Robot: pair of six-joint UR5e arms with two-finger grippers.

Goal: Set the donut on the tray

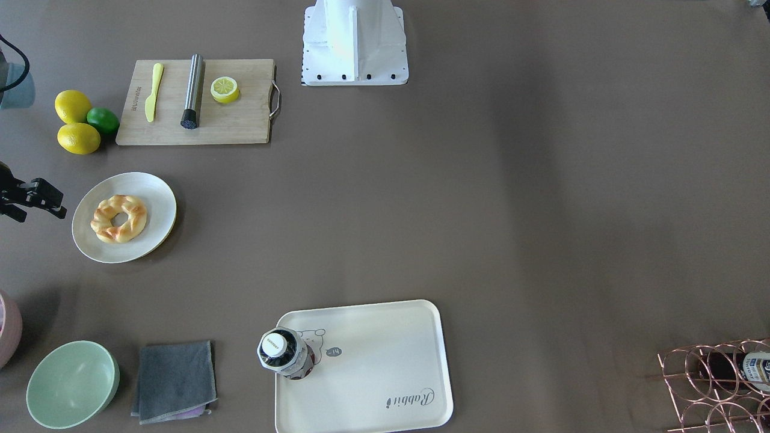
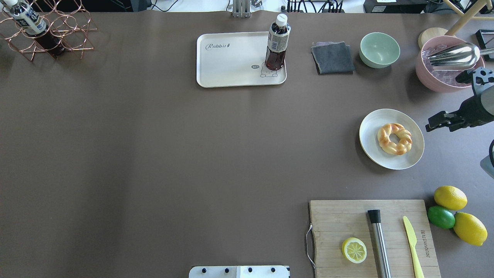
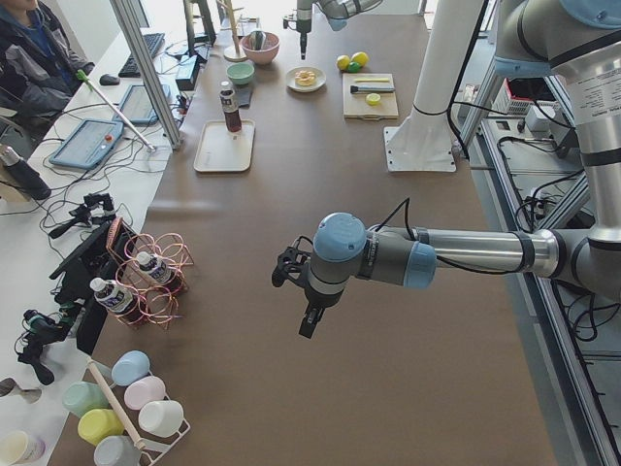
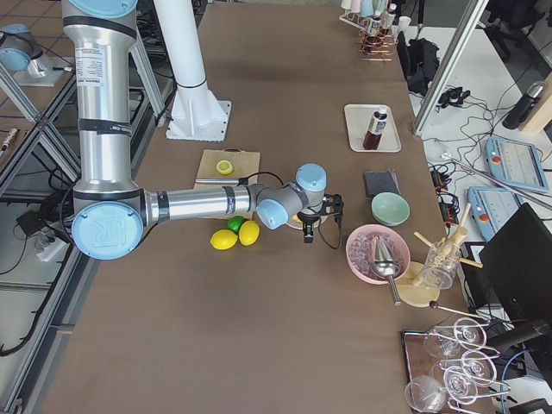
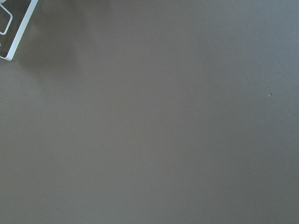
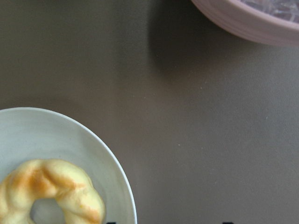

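The donut lies on a round white plate at the robot's right side; it also shows in the overhead view and at the lower left of the right wrist view. The cream tray with "Rabbit" script sits at the far middle, with a dark drink bottle standing on one corner. My right gripper is open and empty, hovering just outside the plate's outer edge. My left gripper hangs over bare table far from both; I cannot tell whether it is open.
A pink bowl with ice and a metal scoop stands close behind the right gripper. A green bowl and a grey cloth lie beside the tray. A cutting board, lemons and a wire rack are also there.
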